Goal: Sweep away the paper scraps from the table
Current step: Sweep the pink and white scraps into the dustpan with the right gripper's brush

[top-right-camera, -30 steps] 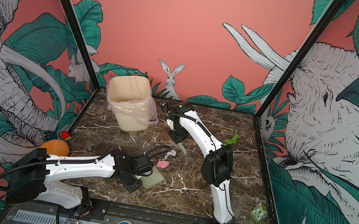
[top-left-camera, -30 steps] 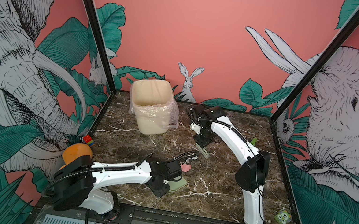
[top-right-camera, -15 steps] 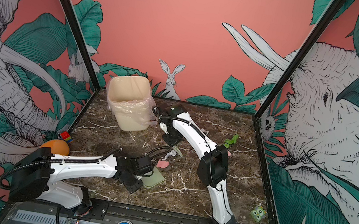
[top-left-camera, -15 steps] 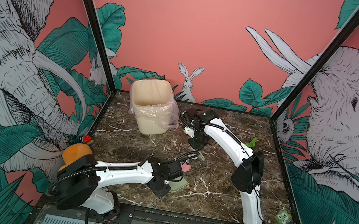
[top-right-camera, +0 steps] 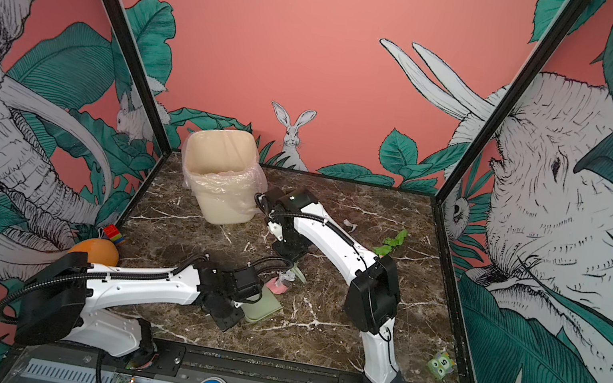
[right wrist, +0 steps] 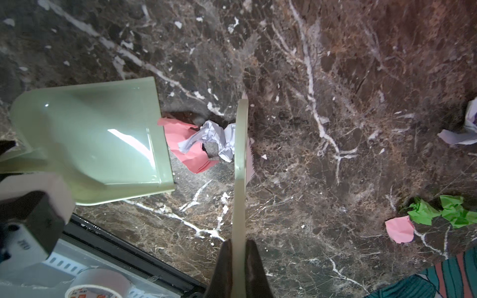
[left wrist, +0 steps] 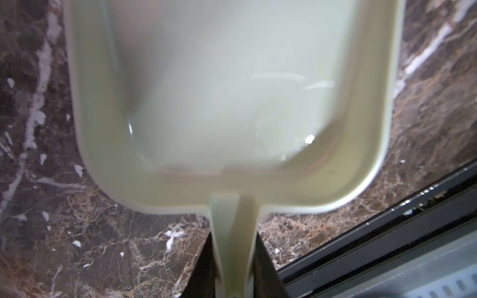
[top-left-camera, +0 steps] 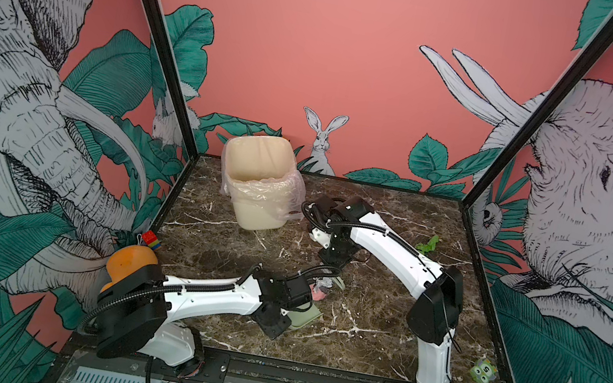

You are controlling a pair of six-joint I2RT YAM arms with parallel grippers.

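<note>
Between dustpan [right wrist: 90,139] and brush [right wrist: 239,154]: paper scraps [right wrist: 206,136]; bin [top-left-camera: 257,211] beyond.

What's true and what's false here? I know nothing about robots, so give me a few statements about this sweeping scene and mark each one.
1. The left claw grips the dustpan by its handle. True.
2. The dustpan has paper inside it. False: it is bare; a pink scrap and a white scrap lie on the table just off its lip.
3. The brush, held in the right claw, stands on the far side of those two scraps from the dustpan. True.
4. The cream bin lies tipped on its side. False: the cream bin stands on its base at the back.
5. No green paper is left. False: green scraps lie on the table, apart from the brush.
</note>
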